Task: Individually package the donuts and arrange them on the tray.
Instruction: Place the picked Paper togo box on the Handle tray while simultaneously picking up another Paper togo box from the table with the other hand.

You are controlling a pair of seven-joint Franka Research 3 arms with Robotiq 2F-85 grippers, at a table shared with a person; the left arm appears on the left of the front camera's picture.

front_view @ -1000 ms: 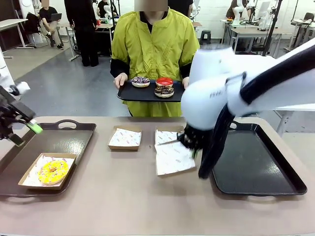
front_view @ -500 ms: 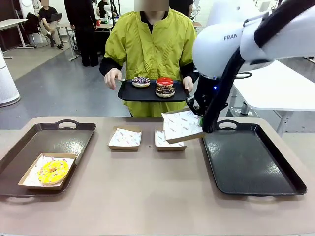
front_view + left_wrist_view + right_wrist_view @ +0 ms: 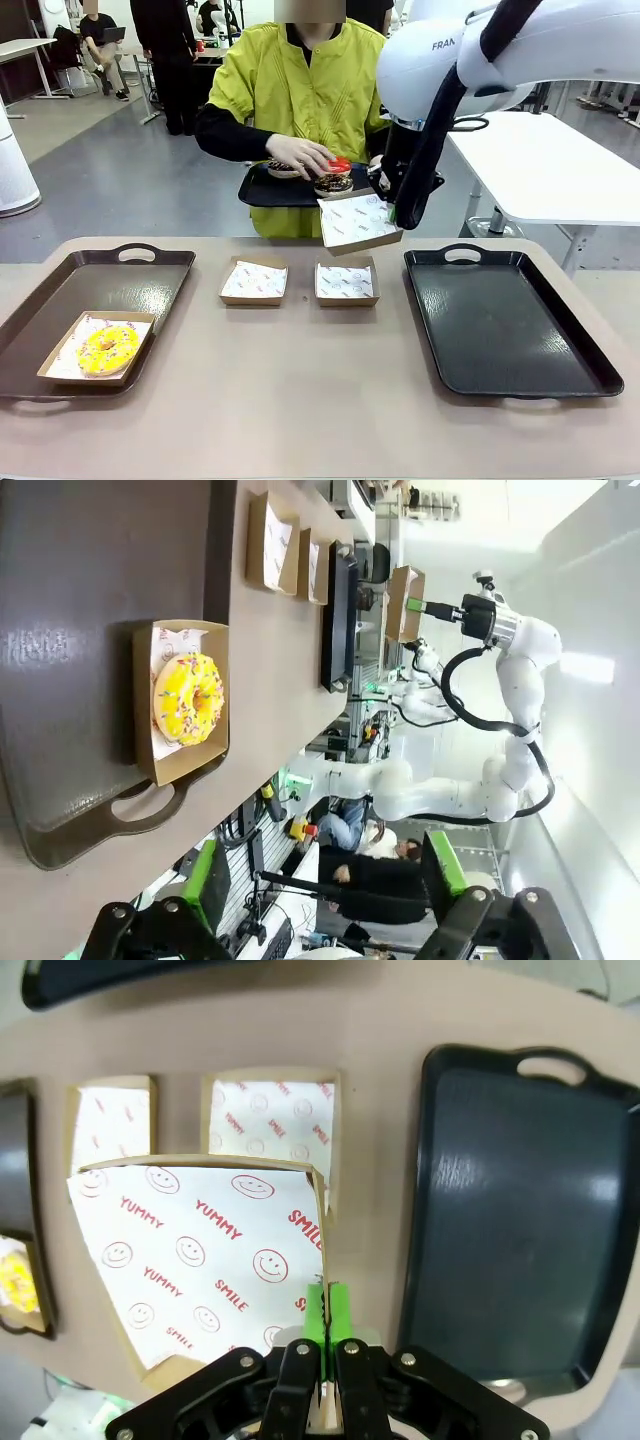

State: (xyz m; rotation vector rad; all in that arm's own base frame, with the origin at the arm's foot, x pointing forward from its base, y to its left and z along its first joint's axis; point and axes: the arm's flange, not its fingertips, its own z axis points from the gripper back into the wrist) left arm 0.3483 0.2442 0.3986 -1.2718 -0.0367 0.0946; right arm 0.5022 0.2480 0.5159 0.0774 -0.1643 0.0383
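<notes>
Since half a second ago the paper-lined box (image 3: 358, 222) has been lifted from beside the right tray (image 3: 500, 320) to the near edge of the person's small black tray (image 3: 262, 190), and the person's hand (image 3: 303, 156) has come onto the red glazed donut, with the chocolate sprinkled donut just in front of it. The chocolate donut lies just beyond the box's far rim, and the hand is far nearer to it than either arm. The box tilts its lined face away from the person. The right gripper (image 3: 322, 1305) has its fingers clenched on the box's side wall. The left gripper (image 3: 325, 872) hangs released above the left tray (image 3: 140, 285), where the yellow-iced donut (image 3: 108, 349) sits boxed. Two empty lined boxes (image 3: 254, 281) rest on the worktop (image 3: 300, 400) between the trays, and the right tray holds nothing.
</notes>
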